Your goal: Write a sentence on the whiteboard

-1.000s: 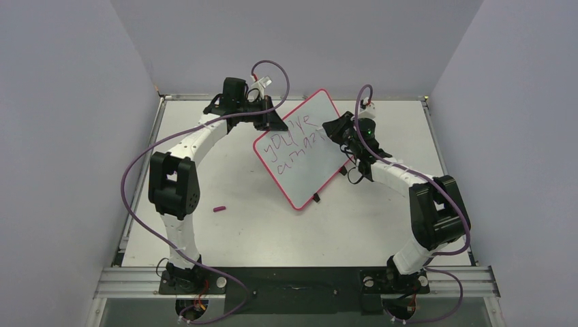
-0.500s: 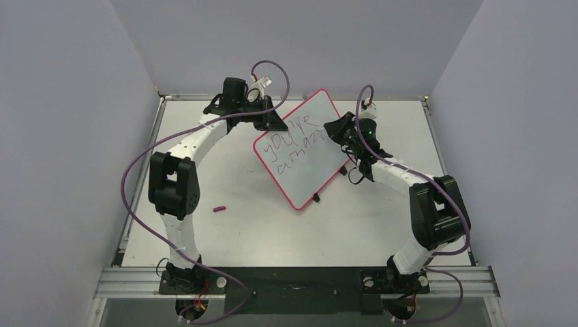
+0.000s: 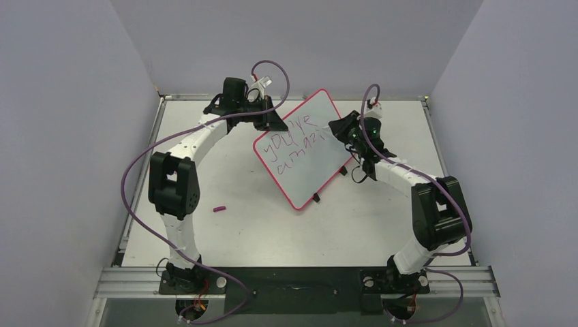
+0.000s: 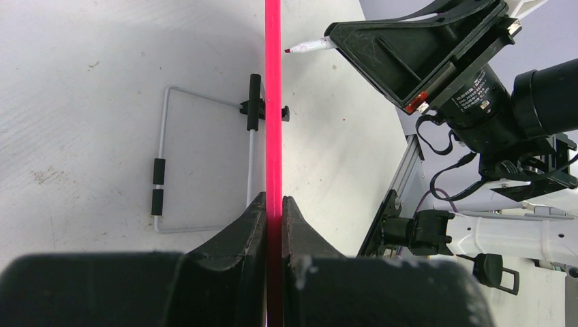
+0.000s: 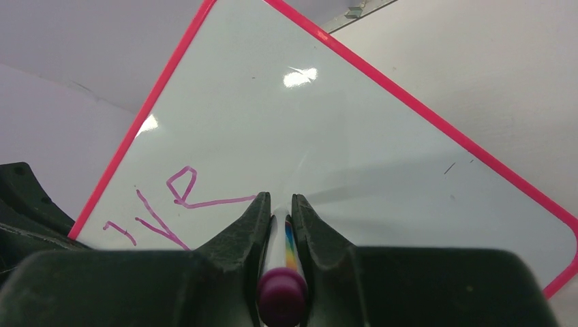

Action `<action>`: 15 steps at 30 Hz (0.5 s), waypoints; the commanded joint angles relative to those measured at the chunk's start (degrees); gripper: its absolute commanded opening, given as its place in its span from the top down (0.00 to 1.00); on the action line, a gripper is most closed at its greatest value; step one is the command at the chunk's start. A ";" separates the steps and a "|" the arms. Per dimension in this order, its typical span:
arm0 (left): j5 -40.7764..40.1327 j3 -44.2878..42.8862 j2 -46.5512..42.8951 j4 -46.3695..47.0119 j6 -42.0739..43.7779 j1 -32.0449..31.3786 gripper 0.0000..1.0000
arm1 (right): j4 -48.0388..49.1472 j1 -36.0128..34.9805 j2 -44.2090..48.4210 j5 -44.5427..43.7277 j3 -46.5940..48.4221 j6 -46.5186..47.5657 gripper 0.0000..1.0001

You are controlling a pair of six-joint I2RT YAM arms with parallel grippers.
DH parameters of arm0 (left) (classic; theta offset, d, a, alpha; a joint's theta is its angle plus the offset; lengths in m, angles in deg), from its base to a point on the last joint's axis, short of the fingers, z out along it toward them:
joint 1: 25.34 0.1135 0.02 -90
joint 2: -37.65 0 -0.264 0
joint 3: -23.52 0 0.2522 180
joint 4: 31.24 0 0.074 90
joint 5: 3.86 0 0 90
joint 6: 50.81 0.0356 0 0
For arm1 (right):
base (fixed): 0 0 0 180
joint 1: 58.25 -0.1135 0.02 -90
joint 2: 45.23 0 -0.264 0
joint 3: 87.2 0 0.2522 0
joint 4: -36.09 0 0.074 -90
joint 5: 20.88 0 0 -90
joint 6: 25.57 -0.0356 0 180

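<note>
The whiteboard [image 3: 310, 174], white with a red-pink rim, stands tilted at mid-table. My left gripper [image 3: 275, 123] is shut on its upper-left rim; in the left wrist view the rim [image 4: 273, 102] runs edge-on between the closed fingers of the left gripper [image 4: 273, 199]. My right gripper [image 3: 337, 129] is shut on a white marker [image 5: 285, 259] with a purple end. The marker's tip [image 4: 303, 48] is at the board's face. The sentence [image 3: 293, 139], in reddish-purple, fills two lines. Part of the sentence [image 5: 180, 191] shows above the right gripper [image 5: 281, 197].
A small purple cap [image 3: 219, 209] lies on the table left of the board. A wire stand [image 4: 204, 163] props the board from behind, its foot [image 3: 315, 198] at the lower corner. Grey walls close in three sides.
My right gripper has shifted slightly right along the second line with the marker, and that line has grown by a stroke. The left arm and the board have stayed put.
</note>
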 commanded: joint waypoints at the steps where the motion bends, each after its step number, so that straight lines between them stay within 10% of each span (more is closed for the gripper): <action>1: 5.10 -0.84 -4.92 4.08 -1.20 -0.46 1.00 | 1.81 0.49 0.59 0.30 1.28 -0.30 1.00; 15: 5.08 -0.77 -5.09 4.08 -1.13 -0.45 1.00 | 2.20 0.87 -1.61 0.13 1.02 0.34 1.00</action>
